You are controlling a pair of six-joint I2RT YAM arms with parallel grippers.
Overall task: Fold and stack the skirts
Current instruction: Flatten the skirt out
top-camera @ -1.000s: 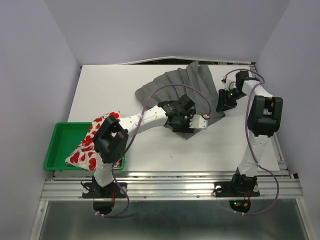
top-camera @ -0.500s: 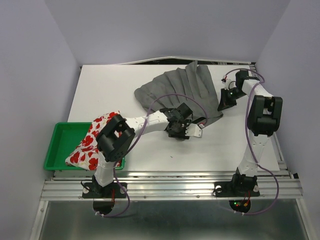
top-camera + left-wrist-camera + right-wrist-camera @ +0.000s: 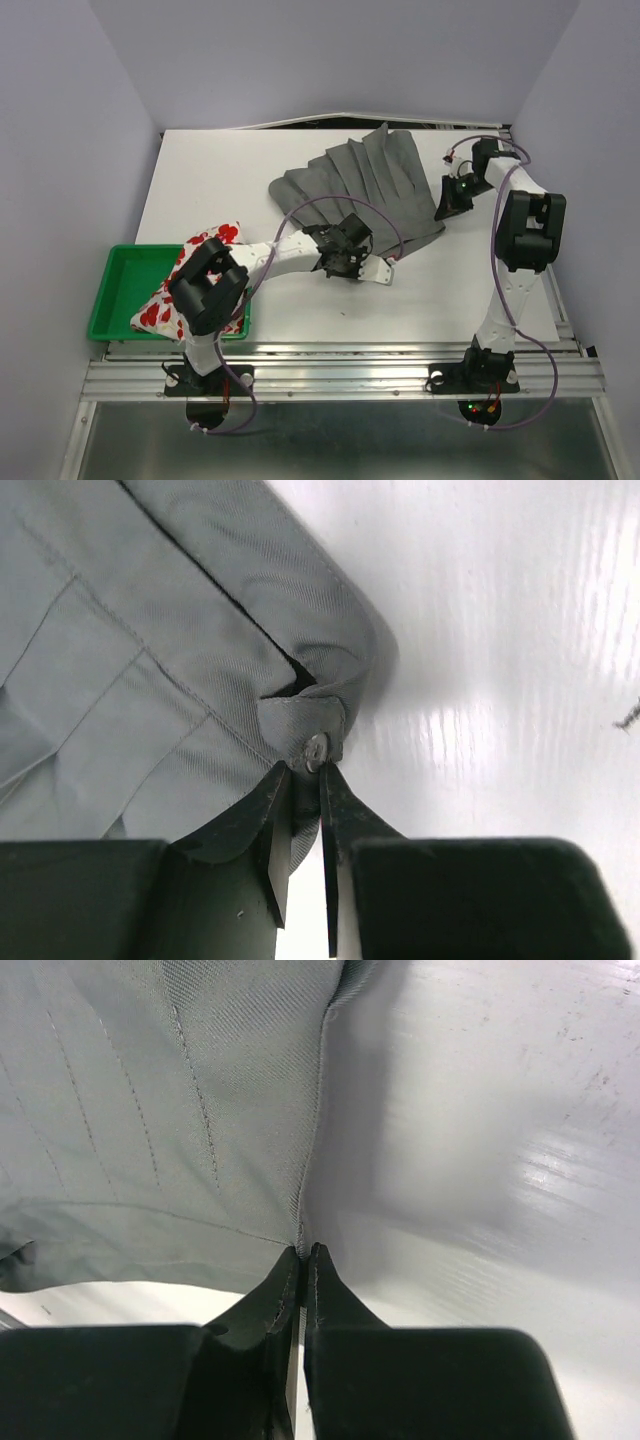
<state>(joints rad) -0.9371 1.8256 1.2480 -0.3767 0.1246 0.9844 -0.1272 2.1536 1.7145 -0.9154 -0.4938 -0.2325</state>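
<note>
Pinching the waist end of the plain dark grey cloth skirt [image 3: 360,180] looks like a tug to pull it forward and straighten it flat. The garment lies fanned out, pleats up, on the back half of the white table [image 3: 220,180]. The left gripper [image 3: 302,780] has its narrow black fingers drawn close about the corner tab that carries a small metal snap [image 3: 316,747]. Grey cloth seems to sit between the tips, though the wrist view is too tight to say how deep the bite goes. The right gripper [image 3: 303,1252] is clenched on the stitched edge of the same skirt at the table's right side, the seam running straight down into its tips.

To do the tug well, I would move both held points together and level. Pulling them forward at one pace keeps the pleats flat instead of bunching. A shallow hold on the tab could slip under the cloth's weight.

The left arm's purple cable [image 3: 340,198] arcs right above the grey cloth and could catch a lifted edge. The white skirt with red heart print [image 3: 185,285] lies bunched half in the green plastic tray [image 3: 120,285], well apart, under the left arm's elbow, not yet folded
</note>
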